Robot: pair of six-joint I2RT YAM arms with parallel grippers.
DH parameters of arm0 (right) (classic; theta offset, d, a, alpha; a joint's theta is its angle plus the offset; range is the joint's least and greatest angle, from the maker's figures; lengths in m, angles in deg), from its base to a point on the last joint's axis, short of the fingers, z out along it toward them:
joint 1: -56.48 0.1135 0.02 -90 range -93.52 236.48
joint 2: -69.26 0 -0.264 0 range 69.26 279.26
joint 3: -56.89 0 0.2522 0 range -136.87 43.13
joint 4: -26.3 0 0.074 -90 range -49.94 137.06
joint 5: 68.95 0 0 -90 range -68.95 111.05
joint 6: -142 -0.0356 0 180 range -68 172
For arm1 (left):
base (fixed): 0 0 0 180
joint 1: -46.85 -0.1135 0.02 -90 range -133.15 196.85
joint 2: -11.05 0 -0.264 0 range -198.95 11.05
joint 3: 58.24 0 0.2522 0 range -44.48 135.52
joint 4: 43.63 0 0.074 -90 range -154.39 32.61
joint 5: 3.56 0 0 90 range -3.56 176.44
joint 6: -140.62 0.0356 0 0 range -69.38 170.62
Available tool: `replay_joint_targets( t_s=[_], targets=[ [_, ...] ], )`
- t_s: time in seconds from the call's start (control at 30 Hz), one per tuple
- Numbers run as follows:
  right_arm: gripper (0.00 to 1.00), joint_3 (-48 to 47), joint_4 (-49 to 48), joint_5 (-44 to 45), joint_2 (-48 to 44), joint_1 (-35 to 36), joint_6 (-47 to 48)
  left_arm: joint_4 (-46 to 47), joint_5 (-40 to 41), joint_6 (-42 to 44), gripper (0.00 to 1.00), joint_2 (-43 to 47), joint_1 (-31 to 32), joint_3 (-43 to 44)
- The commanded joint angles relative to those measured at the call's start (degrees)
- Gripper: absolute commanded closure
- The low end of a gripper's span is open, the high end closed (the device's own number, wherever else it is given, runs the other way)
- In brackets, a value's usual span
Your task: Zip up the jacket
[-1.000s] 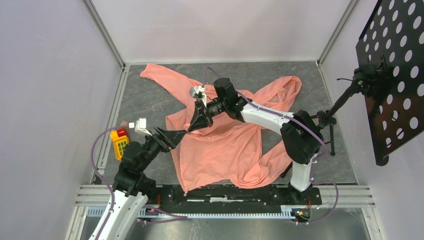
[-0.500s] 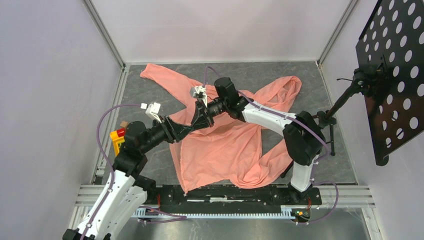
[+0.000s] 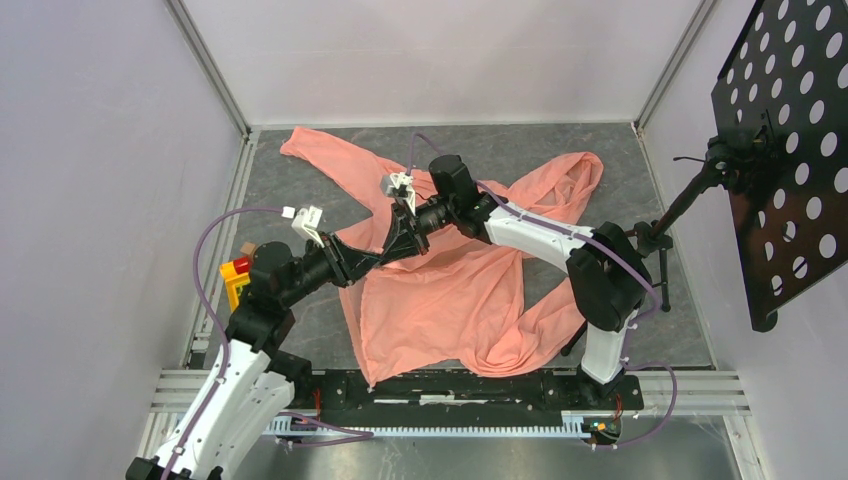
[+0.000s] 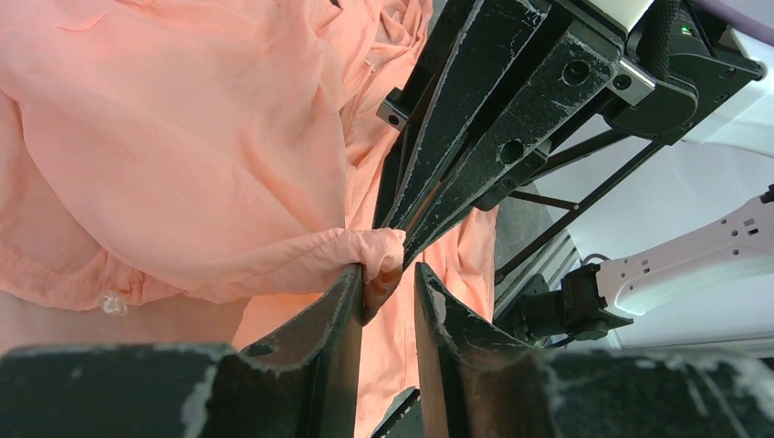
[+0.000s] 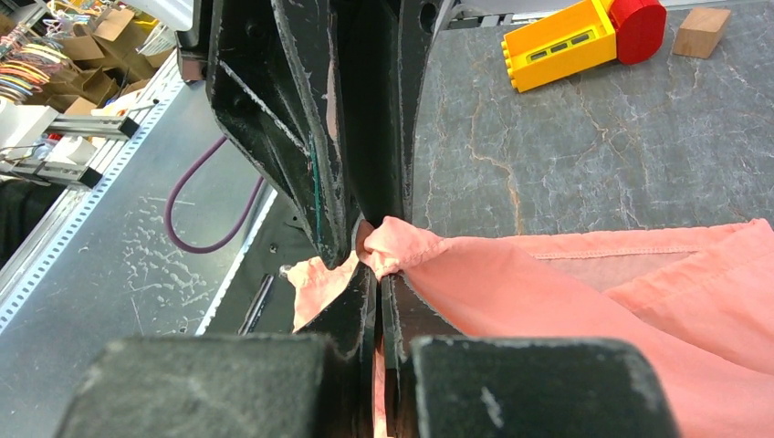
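The salmon-pink jacket (image 3: 450,290) lies crumpled on the grey table, with one sleeve stretched toward the far left. My right gripper (image 3: 392,250) is shut on a bunched fold of its left edge and holds it raised; the wrist view shows the pinch (image 5: 380,272) on the jacket (image 5: 593,283). My left gripper (image 3: 368,258) meets it tip to tip. In the left wrist view its jaws (image 4: 388,269) stand narrowly apart around the end of that fold of the jacket (image 4: 183,137). One finger touches the cloth and the other stands off. I cannot make out the zipper.
A yellow toy block with a red cap (image 3: 238,280) and a small wooden block (image 3: 247,247) lie at the table's left edge. A black perforated stand plate (image 3: 790,150) on a tripod stands at the right. White walls enclose the table.
My left arm shifted a little at the fold held by the right gripper, and its jaws narrowed around the fold. The right arm stayed put.
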Motion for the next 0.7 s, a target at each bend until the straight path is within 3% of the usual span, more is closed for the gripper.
replay_joint_targets(
  t_s=[0.0, 0.07, 0.2, 0.33, 0.67],
  targets=[
    [1.0, -0.31, -1.25, 0.05, -2.09, 0.27, 0.55, 0.83, -1.79, 1.34, 0.66, 0.68, 0.26, -0.07],
    [1.0, -0.23, -1.27, 0.03, -2.16, 0.19, 0.53, -0.04, -1.03, 1.49, 0.63, 1.0, 0.3, -0.06],
    [1.0, -0.27, -1.27, 0.04, -2.01, 0.32, 0.53, -0.87, 0.14, 0.95, 0.48, 1.97, 0.31, -0.6],
    [1.0, -0.24, -1.27, 0.04, -2.11, 0.3, 0.51, -0.89, 0.48, 0.77, 0.63, 1.9, 0.29, -0.78],
    [1.0, -0.14, -1.52, -0.06, -2.46, 0.33, 0.1, -0.98, -0.13, 1.03, 0.62, 0.07, 0.26, -0.67]
  ],
)
